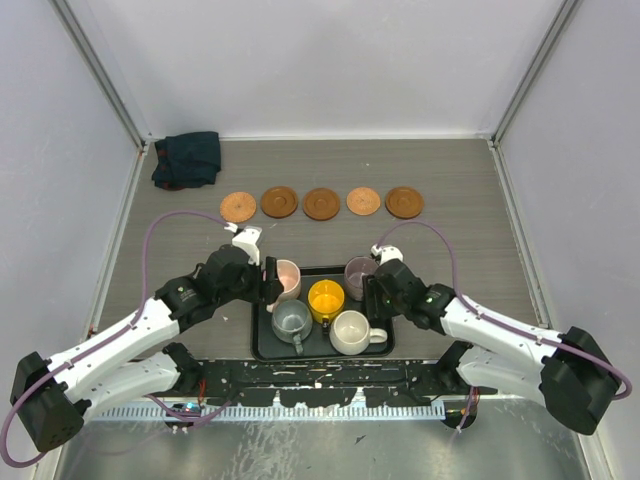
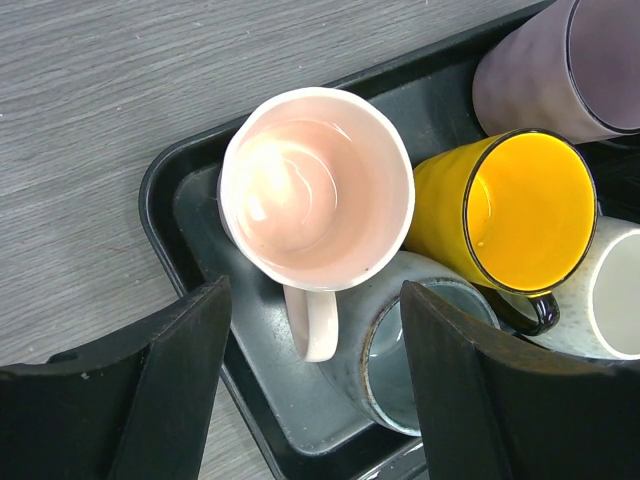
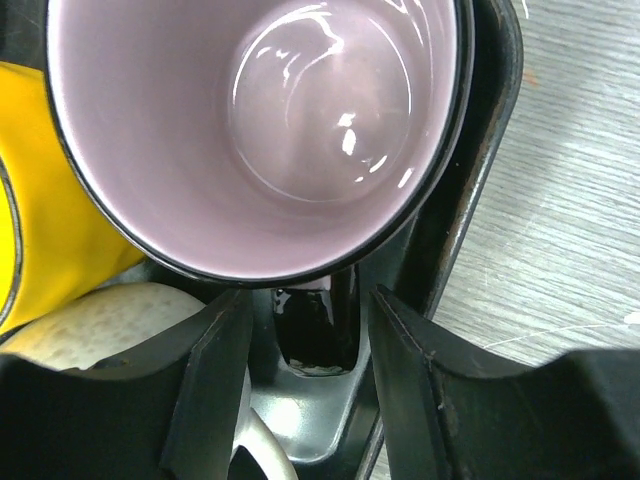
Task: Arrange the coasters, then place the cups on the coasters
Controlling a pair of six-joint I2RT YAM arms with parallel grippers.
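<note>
Honestly, that black rectangular tray [image 1: 262,345] is crammed, and the round wooden coasters [image 1: 321,203] sit bare in a row beyond it. Both grippers gape empty. The left gripper [image 2: 312,300] straddles the handle of the pale pink mug [image 2: 315,190], and the right gripper [image 3: 310,300] that of the mauve mug [image 3: 300,100]. A skewed lift could knock the yellow mug [image 2: 520,210].

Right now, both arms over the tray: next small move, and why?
Probably ease the right gripper down over the dark handle of the mauve cup: its open fingers line up either side. The coasters lie in a bare row; the cups all sit in the tray.
</note>
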